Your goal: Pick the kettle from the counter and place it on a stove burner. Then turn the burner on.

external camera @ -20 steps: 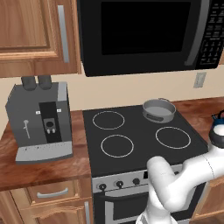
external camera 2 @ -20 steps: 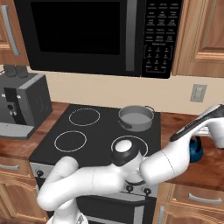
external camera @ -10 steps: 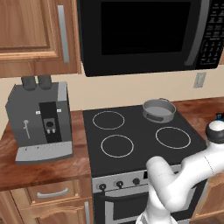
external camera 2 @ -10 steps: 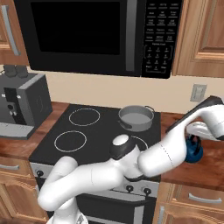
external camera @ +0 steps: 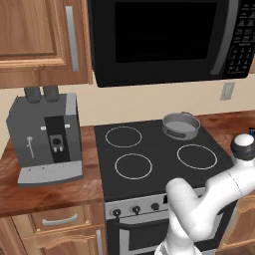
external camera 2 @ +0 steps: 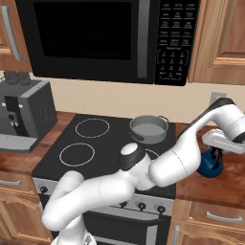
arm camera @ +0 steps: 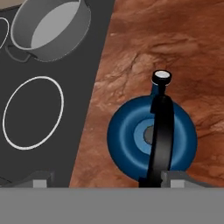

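The small dark-blue kettle (arm camera: 131, 140) stands upright on the reddish-brown counter (arm camera: 170, 43), just right of the black cooktop, its black arched handle (arm camera: 161, 131) on top and its spout pointing away. My gripper (arm camera: 111, 180) hangs over it, open and holding nothing; one fingertip (arm camera: 39, 179) shows at the cooktop's edge and the other lies past the handle. From the right base view the kettle (external camera 2: 210, 165) sits under the gripper (external camera 2: 216, 153). The wide stove burner (external camera: 197, 156) is the front-right white ring, left of the kettle, and the same stove burner (arm camera: 33, 113) appears in the hand view.
A grey metal pot (external camera: 181, 124) occupies the back-right ring. A grey coffee machine (external camera: 45, 137) stands on the counter left of the stove. Knobs (external camera: 134, 209) line the stove front. A black microwave (external camera: 164, 40) hangs above, and a wall outlet (external camera: 227, 90) is at the right.
The forearm has swung more upright while the hand stays over the kettle. The kettle has not moved and the jaws are still wide apart.
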Controlling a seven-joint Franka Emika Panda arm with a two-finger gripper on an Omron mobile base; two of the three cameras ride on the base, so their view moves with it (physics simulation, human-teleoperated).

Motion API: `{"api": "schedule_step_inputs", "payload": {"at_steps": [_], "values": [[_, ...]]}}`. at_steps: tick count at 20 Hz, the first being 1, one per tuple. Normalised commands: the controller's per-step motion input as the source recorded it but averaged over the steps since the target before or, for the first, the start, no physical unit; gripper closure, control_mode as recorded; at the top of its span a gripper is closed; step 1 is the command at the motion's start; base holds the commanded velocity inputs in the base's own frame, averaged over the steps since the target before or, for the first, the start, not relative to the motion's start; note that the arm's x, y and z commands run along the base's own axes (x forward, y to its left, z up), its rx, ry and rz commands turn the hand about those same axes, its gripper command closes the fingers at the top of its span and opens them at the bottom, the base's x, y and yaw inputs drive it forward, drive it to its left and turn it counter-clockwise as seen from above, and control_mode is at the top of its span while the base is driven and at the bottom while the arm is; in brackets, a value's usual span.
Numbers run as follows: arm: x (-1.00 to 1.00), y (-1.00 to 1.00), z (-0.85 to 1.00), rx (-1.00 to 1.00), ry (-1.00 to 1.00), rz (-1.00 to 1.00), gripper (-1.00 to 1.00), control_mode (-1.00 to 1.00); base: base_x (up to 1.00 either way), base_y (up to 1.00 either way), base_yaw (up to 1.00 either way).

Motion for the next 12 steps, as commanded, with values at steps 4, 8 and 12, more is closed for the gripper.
{"api": "schedule_step_inputs", "payload": {"at_steps": [4,8,12], "values": [[0.02,-0.01,0.1,0.0,0.0,-0.02,-1.0,-1.0,0.0,0.0,0.0],[-0.01,-0.23,0.16,0.02,-0.01,0.0,-1.0,-1.0,0.0,0.0,0.0],[0.0,0.0,0.0,0.0,0.0,0.0,-1.0,-1.0,0.0,0.0,0.0]]}}
